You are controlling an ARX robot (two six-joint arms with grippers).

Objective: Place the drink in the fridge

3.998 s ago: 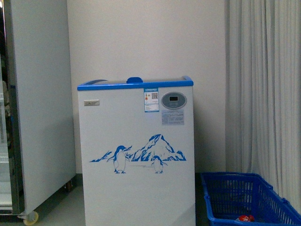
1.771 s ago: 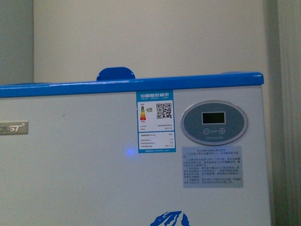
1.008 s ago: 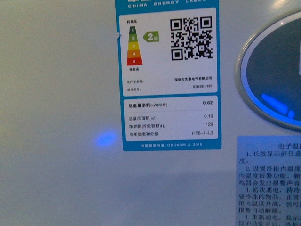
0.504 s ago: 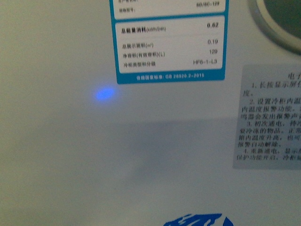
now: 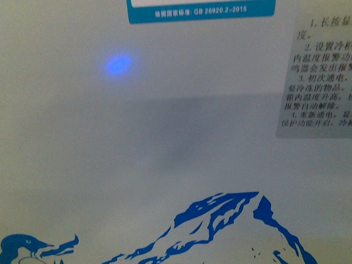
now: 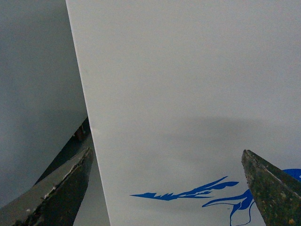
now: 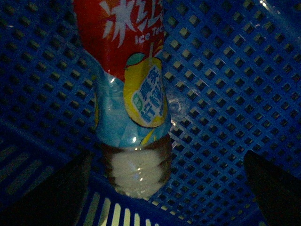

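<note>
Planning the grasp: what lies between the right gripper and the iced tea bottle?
Right wrist view: only bare mesh of the blue basket lies between the open right gripper and the bottle.

The left gripper (image 6: 165, 155) was held with its jaws spread wide, its two tapered fingers (image 6: 66, 188) dark and scuffed along their edges. The right gripper (image 7: 167, 157) was spread just as wide, its fingers (image 7: 275, 188) showing only as dark shapes in dim light.

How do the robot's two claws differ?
The left gripper faces the white fridge front, brightly lit; the right gripper hangs over a drink bottle in a dim blue basket. Between the left's fingers is bare panel; between the right's, the bottle. Both are open, gripping nothing.
</note>
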